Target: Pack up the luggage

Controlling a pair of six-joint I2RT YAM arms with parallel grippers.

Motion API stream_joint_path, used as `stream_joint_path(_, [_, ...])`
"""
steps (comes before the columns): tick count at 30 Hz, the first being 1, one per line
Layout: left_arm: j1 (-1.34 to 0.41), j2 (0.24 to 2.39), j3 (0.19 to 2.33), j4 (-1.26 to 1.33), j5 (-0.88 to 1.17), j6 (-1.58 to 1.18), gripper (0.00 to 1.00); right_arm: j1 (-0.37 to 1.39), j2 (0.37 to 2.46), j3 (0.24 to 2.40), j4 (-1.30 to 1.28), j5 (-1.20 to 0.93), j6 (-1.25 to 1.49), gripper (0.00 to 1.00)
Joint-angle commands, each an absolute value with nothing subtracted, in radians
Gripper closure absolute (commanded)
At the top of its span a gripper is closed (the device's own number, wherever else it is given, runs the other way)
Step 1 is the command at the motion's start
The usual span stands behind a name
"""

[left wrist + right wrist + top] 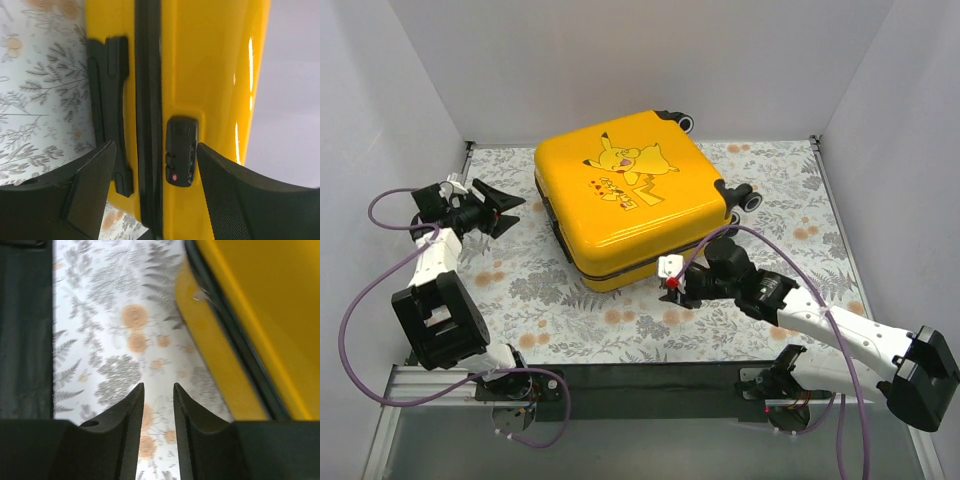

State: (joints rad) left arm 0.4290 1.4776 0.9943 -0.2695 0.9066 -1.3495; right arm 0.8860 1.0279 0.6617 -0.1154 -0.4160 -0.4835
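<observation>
Found the luggage (630, 200) flat on the counter (520, 300), lid with the cartoon upward, both shells together along the black seam (148, 100). Probably laid so because the filling is judged finished and only the closing is left. From the left claw (510, 210): directly in front, near but not touching. From the right claw (672, 282): just beside, on its right, at the near corner. Left claw held wide and empty, with fingers (90, 190) framing the combination lock (181, 151) and the side handle (112, 100) a little to the left of it. Seems aimed there on purpose, so that the lock or the zip end can be reached from the side. Right claw kept narrow, only a small gap between the fingers (125, 430) and nothing inside. Through that gap only the flowered counter, with the luggage passing on the right. Held low and close to the seam, probably for following the zip around the corner. On the seam a small pale thing (201, 295) — perhaps the zip puller, too blurred to say. Cannot tell whether the zip is drawn fully. Wheels (750, 198) on the far side from the left claw, so little rolling expected from a gentle push.
</observation>
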Motion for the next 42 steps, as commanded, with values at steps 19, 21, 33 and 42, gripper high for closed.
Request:
stream_joint_path(19, [0.287, 1.551, 0.996, -0.460, 0.628, -1.127, 0.54, 0.568, 0.841, 0.717, -0.150, -0.104, -0.094, 0.31])
stream_joint_path(21, [0.243, 1.562, 0.996, -0.439, 0.609, -1.129, 0.54, 0.517, 0.842, 0.700, -0.144, -0.100, -0.060, 0.36])
stream_joint_path(33, [0.157, 1.661, 1.009, -0.387, 0.436, -1.160, 0.56, 0.442, 0.822, 0.477, 0.026, -0.195, 0.063, 0.34])
stream_joint_path(42, [0.130, 1.692, 0.996, -0.414, 0.410, -1.206, 0.65, 0.442, 0.908, 0.376, 0.350, -0.209, 0.058, 0.37])
